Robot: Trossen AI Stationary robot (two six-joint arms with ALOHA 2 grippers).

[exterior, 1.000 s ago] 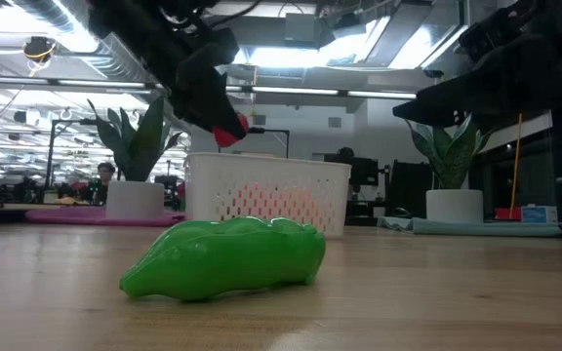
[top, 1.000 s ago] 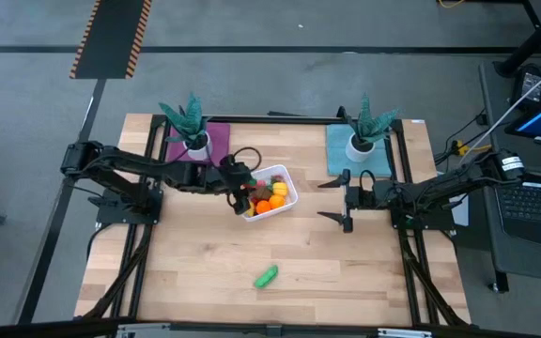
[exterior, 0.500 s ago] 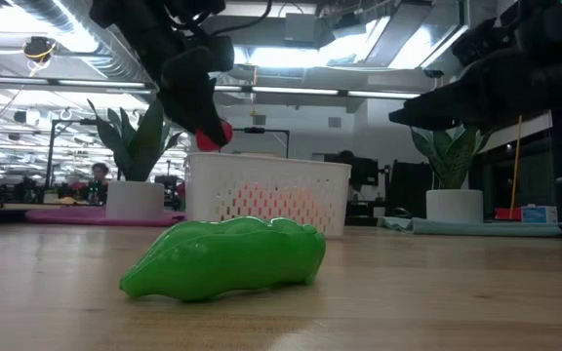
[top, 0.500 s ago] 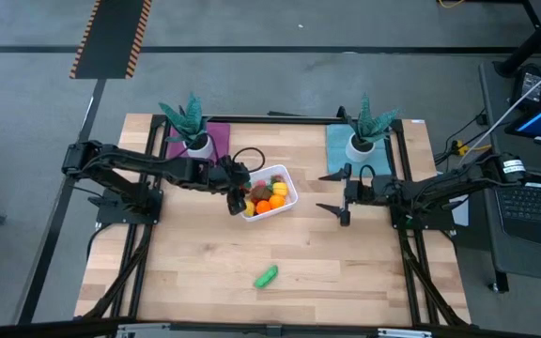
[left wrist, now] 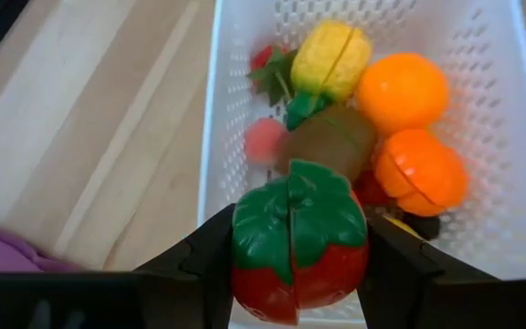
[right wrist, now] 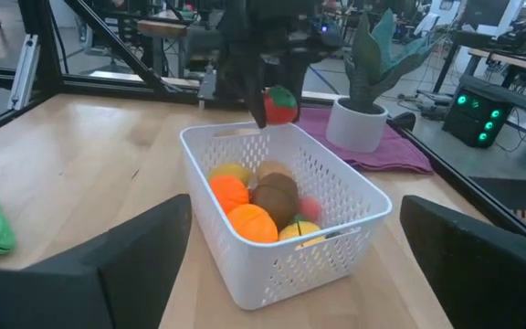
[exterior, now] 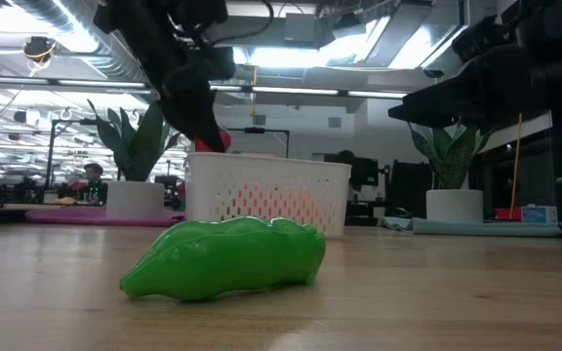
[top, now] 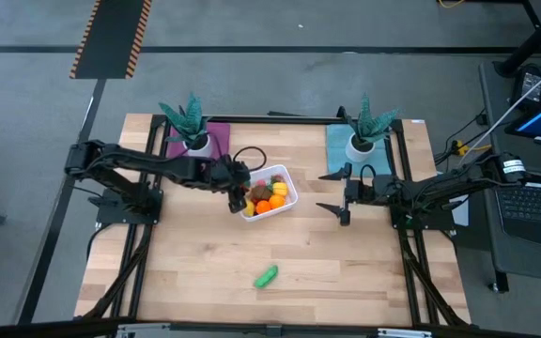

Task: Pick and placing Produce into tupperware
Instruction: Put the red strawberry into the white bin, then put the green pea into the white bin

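Note:
A white perforated tupperware point(top: 280, 195) stands mid-table holding several produce pieces: a yellow one point(left wrist: 329, 57), two orange ones point(left wrist: 402, 91), a brown one point(left wrist: 331, 137). My left gripper point(top: 239, 197) hangs over its left rim point(left wrist: 210, 110), shut on a red tomato with a green top point(left wrist: 299, 242). An elongated green piece point(top: 267, 276) lies on its side on the wood nearer the front edge. My right gripper point(top: 321, 192) hovers open to the right of the tupperware, nothing between its fingers. My left gripper pinches the tomato's two opposite sides point(left wrist: 245, 265) between its two fingers point(left wrist: 206, 260), just below the green cap. The fingers slant down from the table's left. The tomato is lifted clear, above the tupperware's left rim, its green top facing the wrist camera.
Two spiky potted plants point(top: 188, 122) point(top: 364, 127) stand at the back, one on a purple cloth point(top: 216, 136), one on a teal cloth point(top: 341, 155). Bare wood lies around the green piece point(exterior: 227, 258) and along the front edge.
My left gripper has tipped further downward while keeping its place, and the tomato in it has sunk a little and shifted toward the tupperware's left rim. Its hold has stayed the same.

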